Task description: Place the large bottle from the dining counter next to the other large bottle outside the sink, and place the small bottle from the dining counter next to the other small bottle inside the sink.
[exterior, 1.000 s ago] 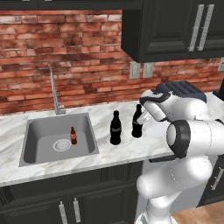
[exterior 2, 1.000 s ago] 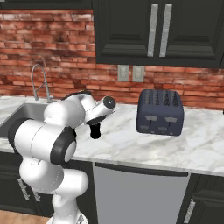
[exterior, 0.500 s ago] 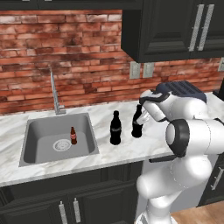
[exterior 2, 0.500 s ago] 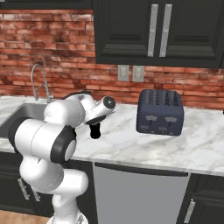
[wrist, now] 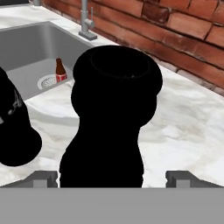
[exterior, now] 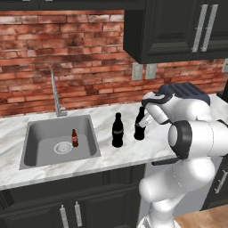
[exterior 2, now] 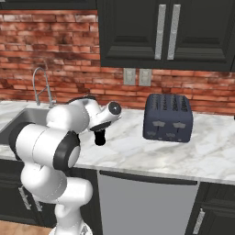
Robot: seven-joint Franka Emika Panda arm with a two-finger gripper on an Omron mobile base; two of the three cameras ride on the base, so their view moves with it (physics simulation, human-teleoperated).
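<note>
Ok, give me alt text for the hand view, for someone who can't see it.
A large black bottle stands upright on the marble counter between the open jaws. A second large bottle stands at the left edge, and beyond them a small bottle stands in the sink.

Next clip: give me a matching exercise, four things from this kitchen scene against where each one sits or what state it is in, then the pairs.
Things:
1. small bottle
2. toaster
3. faucet
4. end effector

Places or states:
A. open, fingertips either side of a large bottle
B. behind the sink, at the brick wall
C. on the counter under the outlets
D. standing in the sink by the drain

Pairs: 1-D, 2-C, 3-B, 4-A
</note>
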